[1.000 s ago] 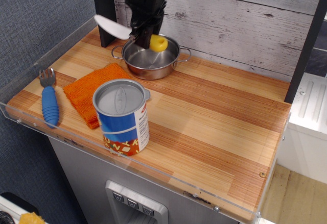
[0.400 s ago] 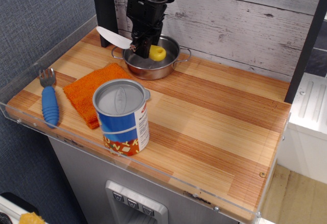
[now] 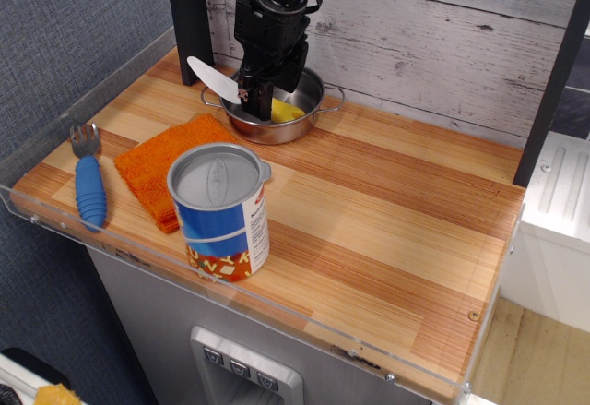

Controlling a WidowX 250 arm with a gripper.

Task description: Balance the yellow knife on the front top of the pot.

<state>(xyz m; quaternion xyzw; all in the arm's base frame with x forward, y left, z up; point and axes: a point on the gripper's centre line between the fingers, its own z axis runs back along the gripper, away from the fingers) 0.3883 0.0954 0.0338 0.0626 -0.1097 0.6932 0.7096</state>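
The gripper (image 3: 251,101) jaws have released the yellow knife (image 3: 241,93) on the pot (image 3: 304,121). Seat the knife squarely across the front rim before backing away, or it will probably tip off.

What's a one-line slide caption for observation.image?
Gripper has released the yellow knife on the pot rim, white blade pointing left, beside an orange cloth.

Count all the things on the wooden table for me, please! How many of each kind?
Toy cutlery: 2, the yellow-handled plastic knife with white blade and the blue-handled fork
Shiny steel pots: 1
Blue-and-white labelled tin cans: 1
Orange cloths: 1
Total: 5
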